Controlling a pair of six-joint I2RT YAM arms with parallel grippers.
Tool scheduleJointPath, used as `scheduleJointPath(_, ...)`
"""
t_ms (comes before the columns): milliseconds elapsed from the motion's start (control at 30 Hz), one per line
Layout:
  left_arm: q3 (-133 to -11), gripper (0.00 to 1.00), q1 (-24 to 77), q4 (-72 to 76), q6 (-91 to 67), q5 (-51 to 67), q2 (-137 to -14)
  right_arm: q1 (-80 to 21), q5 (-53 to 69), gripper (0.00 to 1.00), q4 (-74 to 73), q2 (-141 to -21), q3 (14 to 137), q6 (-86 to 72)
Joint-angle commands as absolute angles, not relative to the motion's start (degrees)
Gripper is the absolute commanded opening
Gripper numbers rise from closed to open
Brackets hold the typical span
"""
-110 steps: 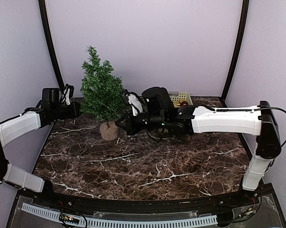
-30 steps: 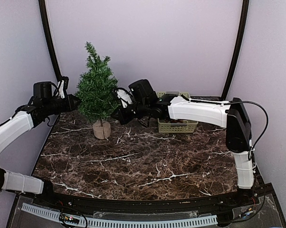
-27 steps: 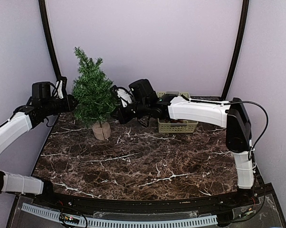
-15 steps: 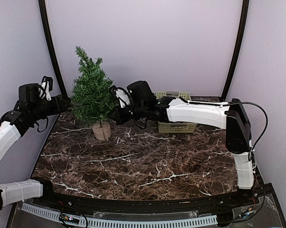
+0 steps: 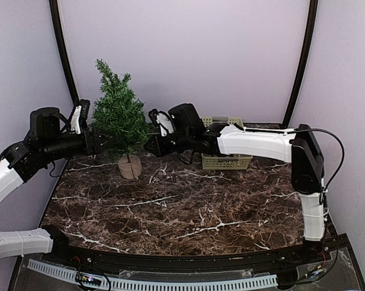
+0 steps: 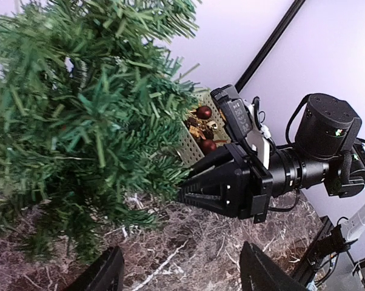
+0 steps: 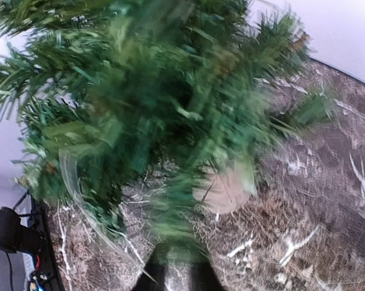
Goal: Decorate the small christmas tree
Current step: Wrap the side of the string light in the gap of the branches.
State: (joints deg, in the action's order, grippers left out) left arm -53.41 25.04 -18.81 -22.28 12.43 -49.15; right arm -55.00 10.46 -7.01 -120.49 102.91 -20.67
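Note:
The small christmas tree [image 5: 118, 116] stands upright on its tan stump base [image 5: 130, 167] at the table's back left. My left gripper [image 5: 103, 141] hangs open just left of the lower branches, with nothing between its fingers [image 6: 103, 274]. In the left wrist view the tree [image 6: 79, 121] fills the left half. My right gripper [image 5: 148, 147] reaches in from the right. Its black jaws [image 6: 183, 195] sit close together with the tips against the needle ends. The right wrist view is blurred, showing the tree [image 7: 152, 97], its base [image 7: 226, 188] and the right gripper [image 7: 177, 273].
A pale green basket [image 5: 226, 160] sits behind the right arm at the back. The left wrist view shows red and gold ornaments [image 6: 204, 113] inside it. Curved black frame poles [image 5: 62, 54] rise at both back corners. Dark marble table [image 5: 188, 212] lies in front.
My left gripper has opened, let go of the tree, drawn back and come forward again beside it. The tree shifted slightly left, then held still. The right arm shifted and came down a little.

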Motion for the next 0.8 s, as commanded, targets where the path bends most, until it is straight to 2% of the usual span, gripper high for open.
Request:
scheduleJointPath(0, -51.4, 0.68, 28.0, -13.7, -26.3, 12.2, -50.6, -54.6, 13.0, 0.42, -0.9, -113.3, 94.5, -20.6)
scheduleJointPath(67, -50.6, 0.69, 28.0, -13.0, -26.8, 11.7, -50.6, -54.6, 14.2, 0.61, 2.9, -109.4, 88.5, -20.0)
scheduleJointPath(133, -50.2, 0.70, 28.0, -13.3, -26.9, 11.0, -50.2, -54.5, 14.6, 0.73, 5.7, -104.7, 82.6, -19.5)
scheduleJointPath(267, -50.0, 0.71, 28.1, -15.0, -27.5, 9.7, -49.0, -53.5, 11.0, 0.86, 7.3, -98.5, 72.3, -21.1)
scheduleJointPath(433, -49.8, 0.74, 28.0, -18.2, -28.7, 7.4, -47.5, -50.2, 5.7, 0.89, 8.3, -93.2, 62.8, -27.1)
scheduleJointPath(767, -50.9, 0.75, 28.0, -24.6, -30.5, 5.7, -46.3, -40.9, -7.8, 0.84, 2.4, -86.8, 53.6, -36.4)
